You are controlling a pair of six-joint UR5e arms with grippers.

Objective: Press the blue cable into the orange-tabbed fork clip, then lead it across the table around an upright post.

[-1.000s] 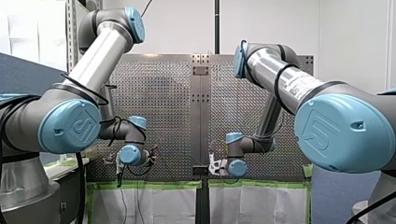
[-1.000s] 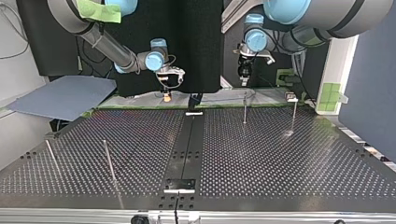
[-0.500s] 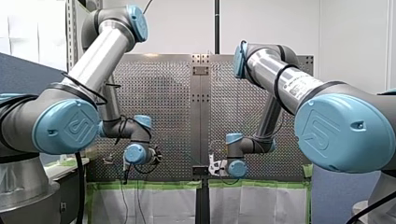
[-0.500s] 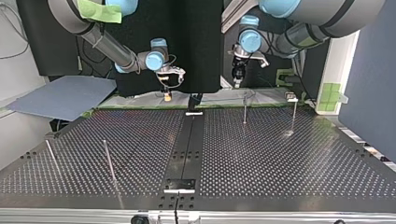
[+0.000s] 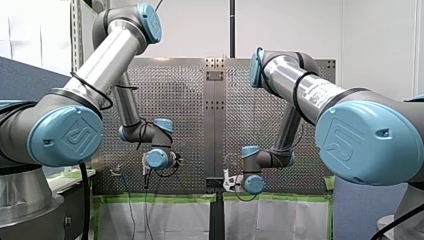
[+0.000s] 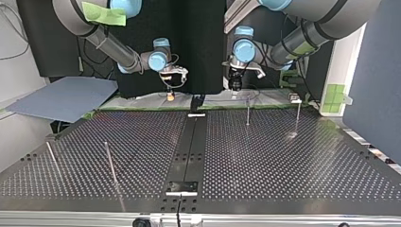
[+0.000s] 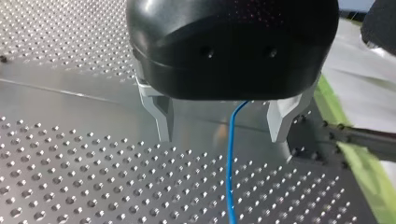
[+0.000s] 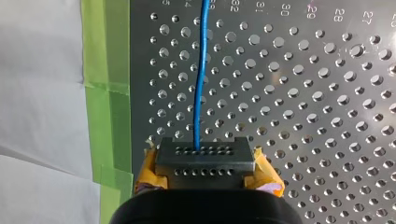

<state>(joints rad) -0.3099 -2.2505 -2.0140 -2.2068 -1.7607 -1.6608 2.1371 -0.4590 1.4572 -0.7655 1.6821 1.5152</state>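
- Blue cable (image 7: 229,177), thin and round, comes out from under the black body of the left tool (image 7: 222,137). It passes about midway between that tool's two metal fingers (image 7: 161,116) and appears to touch neither.
- Those fingers stand wide apart with nothing gripped, and the perforated metal worktop (image 7: 70,177) lies below them.
- Seen from the right wrist, the right tool (image 8: 204,161) is clamped on the blue cable (image 8: 201,84). Its dark, hole-dotted faces meet in one block, with yellow-orange padding showing at both sides. The cable comes out of the middle of that block.
- From there the cable runs nearly straight ahead over the worktop (image 8: 303,93), near a strip of green tape (image 8: 105,93) along the worktop's edge. A white sheet (image 8: 42,93) lies beyond the tape.
- In the top view both tools hang at the far edge of the worktop (image 6: 283,161), well apart from each other. The right tool (image 6: 169,94) is left of the centre strip in that view, and the left tool (image 6: 235,85) is right of it.
- One thin upright metal post (image 6: 248,109) stands near the left tool, on the camera's side of it, and a second post (image 6: 297,116) stands further toward that view's right.
- The cable is too thin to trace in the top view.
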